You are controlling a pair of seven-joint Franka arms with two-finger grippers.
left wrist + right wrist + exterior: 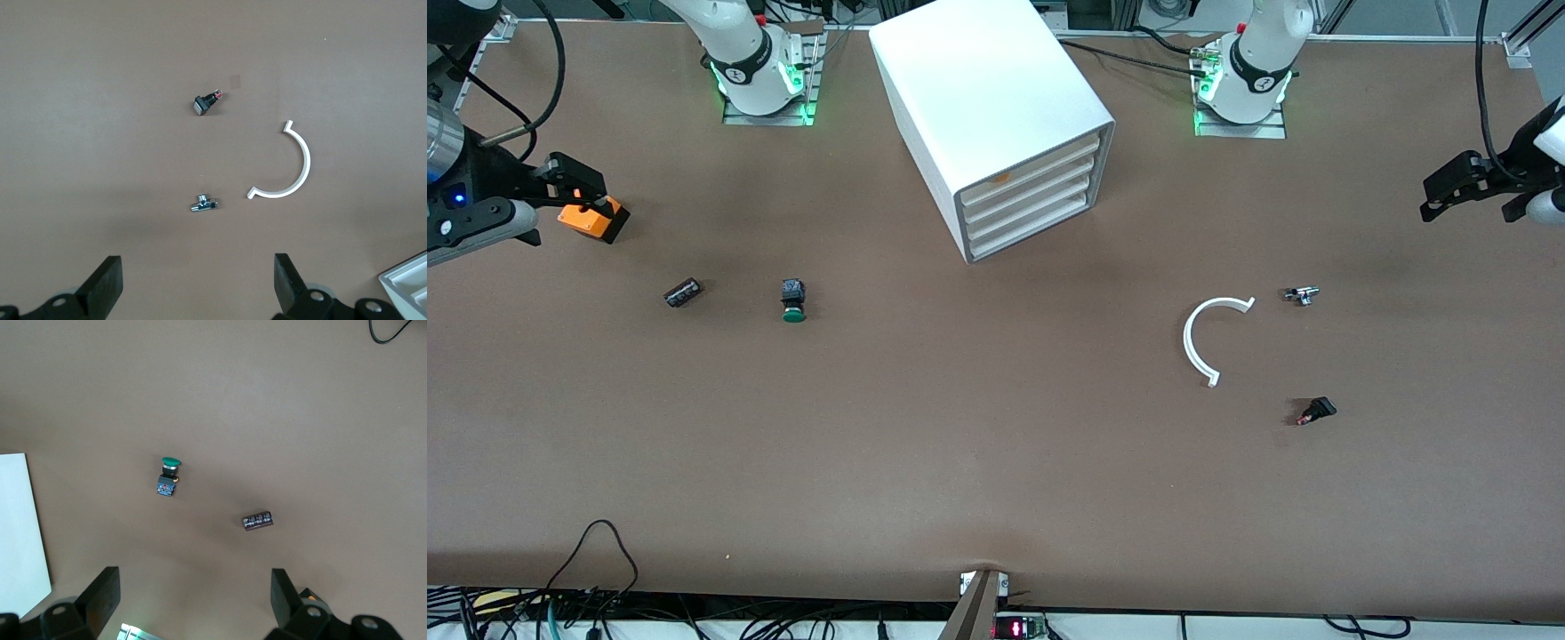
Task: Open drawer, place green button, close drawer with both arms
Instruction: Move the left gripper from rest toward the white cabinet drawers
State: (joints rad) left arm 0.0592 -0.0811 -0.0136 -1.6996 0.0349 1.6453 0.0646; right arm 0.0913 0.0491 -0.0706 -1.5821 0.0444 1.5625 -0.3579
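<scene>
1. Nearest to the front camera lies a small black part with a red tip (1315, 411), at the left arm's end of the table; it has no role in the task.
2. The button (792, 300) lies on its side on the table, toward the right arm's end. Its green cap points to the front camera and its black body points toward the robots' bases.
3. The right gripper (574, 191) hangs over the orange box (592, 219), with its fingers spread wide apart and nothing between them.
4. The left gripper (1476, 187) hovers over the table edge at its own end, fingers also spread and empty.
5. The drawer cabinet (996, 116) has all drawers closed. It stands between the two bases.
6. I judge the right arm is much nearer to the button, so it should take it, closing across the short body.
</scene>
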